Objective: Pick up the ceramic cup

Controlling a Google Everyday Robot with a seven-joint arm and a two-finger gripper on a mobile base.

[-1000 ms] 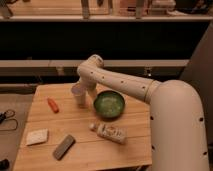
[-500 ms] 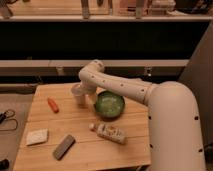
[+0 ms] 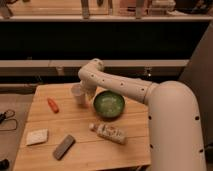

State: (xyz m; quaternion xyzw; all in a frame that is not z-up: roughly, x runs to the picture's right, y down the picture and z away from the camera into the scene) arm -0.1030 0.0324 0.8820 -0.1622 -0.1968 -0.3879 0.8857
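The gripper (image 3: 88,96) is hanging just left of the green bowl (image 3: 109,104), pressing close beside the ceramic cup (image 3: 78,93) sitting there; its grasp cannot be told, and the lift is apparently awaiting completion

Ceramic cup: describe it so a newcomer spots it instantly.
On the wooden table, look just left of the dark-green bowl, where the arm's tool sits. The ceramic cup there is small, pale and handleless, unlike the orange carrot farther left.
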